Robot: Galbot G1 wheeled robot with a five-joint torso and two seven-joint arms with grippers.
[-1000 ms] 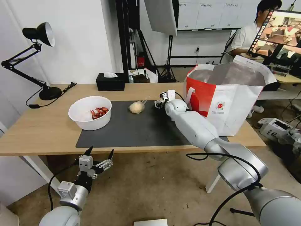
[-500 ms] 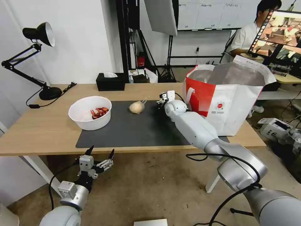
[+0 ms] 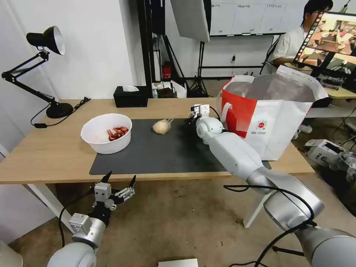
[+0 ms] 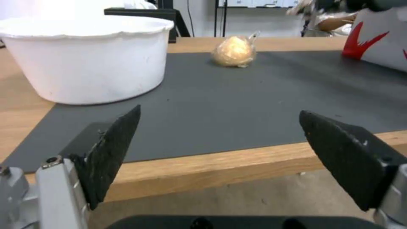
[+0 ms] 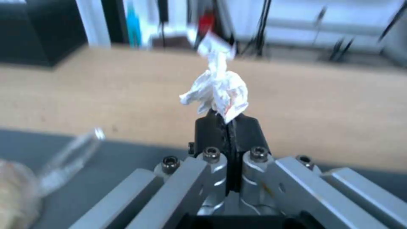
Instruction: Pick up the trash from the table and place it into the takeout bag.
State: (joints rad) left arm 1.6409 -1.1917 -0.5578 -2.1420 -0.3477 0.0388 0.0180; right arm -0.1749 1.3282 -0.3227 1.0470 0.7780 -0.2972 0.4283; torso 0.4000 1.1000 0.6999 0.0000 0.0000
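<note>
With the right gripper (image 5: 227, 122) jaws clamped on the small crumpled white tissue (image 5: 218, 90) above the long light-wood bench (image 3: 52, 152), we should lift clear over the rim of the red-and-white foil-lined takeout bag (image 3: 267, 122) beside them before releasing, while the left gripper (image 4: 220, 159), jaws apart, waits in front of the bench edge

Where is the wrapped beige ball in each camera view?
Head view: ball on the mat, between white bowl and right gripper.
Left wrist view: ball past the bowl, across the mat.
Right wrist view: ball beside the right gripper.
Shared landmark: the mat.
</note>
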